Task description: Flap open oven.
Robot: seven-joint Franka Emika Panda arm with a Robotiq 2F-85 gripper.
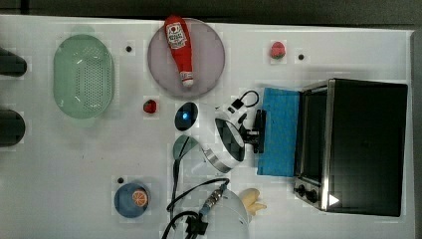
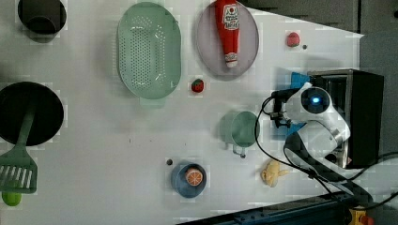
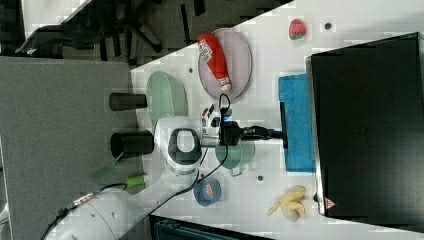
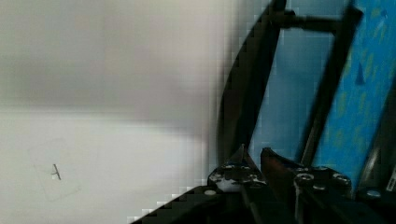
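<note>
Oven (image 1: 366,144): heavy, rigid; glass door (image 1: 279,132) fragile, hinged, lying flat. Grip point: bar handle (image 3: 284,125), door's 9 o'clock edge in top view. Jaws (image 1: 259,132) at handle; opening slight.

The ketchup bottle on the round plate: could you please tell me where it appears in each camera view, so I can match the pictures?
Top view: ketchup bottle at upper centre, lying on the round plate, cap pointing down.
Left view: ketchup bottle at top, right of centre.
Right view: ketchup bottle at upper centre, cap toward the right view's lower right.
Wrist view: not in it.
Shared landmark: the oven, at the right of all three scene views.
</note>
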